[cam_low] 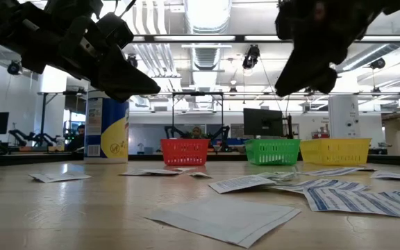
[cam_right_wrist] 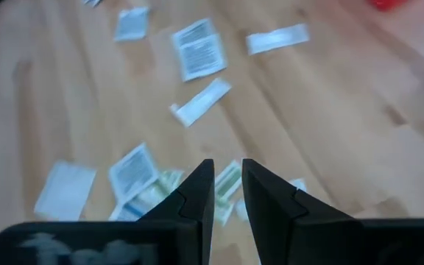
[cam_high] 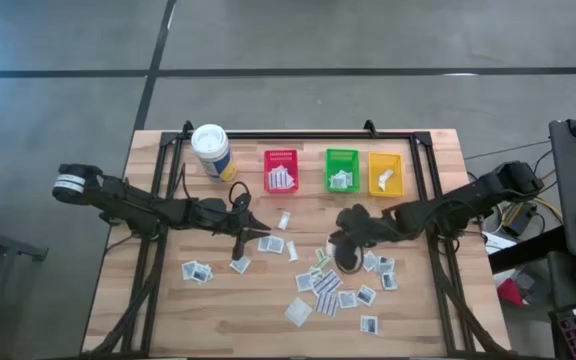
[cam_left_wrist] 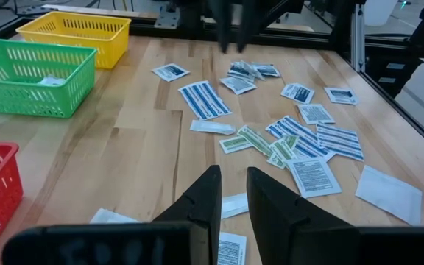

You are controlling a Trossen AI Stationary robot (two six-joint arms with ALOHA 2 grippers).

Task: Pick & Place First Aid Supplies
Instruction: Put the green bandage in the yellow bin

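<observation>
Nearest you, along the front of the table (cam_high: 168,320), lie loose first aid packets (cam_high: 328,290): a plain white square (cam_high: 298,311), a blue-striped one (cam_high: 326,283), and smaller printed squares around them. They overlap in places, so a grip there could lift two at once or drag a neighbour along.

Your right gripper (cam_high: 348,262) hangs above the thick of this pile. In its own wrist view the fingers (cam_right_wrist: 197,193) stand a narrow slot apart with nothing between them, and green-striped packets (cam_right_wrist: 227,184) lie on the wood just under the tips. With a gap this narrow over flat paper, the tips may land on top of a packet rather than straddle an edge, and simply press it down or skid it sideways. You may need to widen before descending.

Your left gripper (cam_high: 238,243) waits a little farther back, near a few scattered packets (cam_high: 271,243). Its fingers (cam_left_wrist: 201,205) show the same small gap and hold nothing. The two arms sit fairly near each other mid-table, so a sweep toward the bins could cross paths.

Farthest back stand the red bin (cam_high: 281,170), the green bin (cam_high: 342,169) and the yellow bin (cam_high: 385,173), each already with a packet or more inside, and the white canister (cam_high: 211,151) beside the red one. A light packet dropped from too high may flutter past a rim.
</observation>
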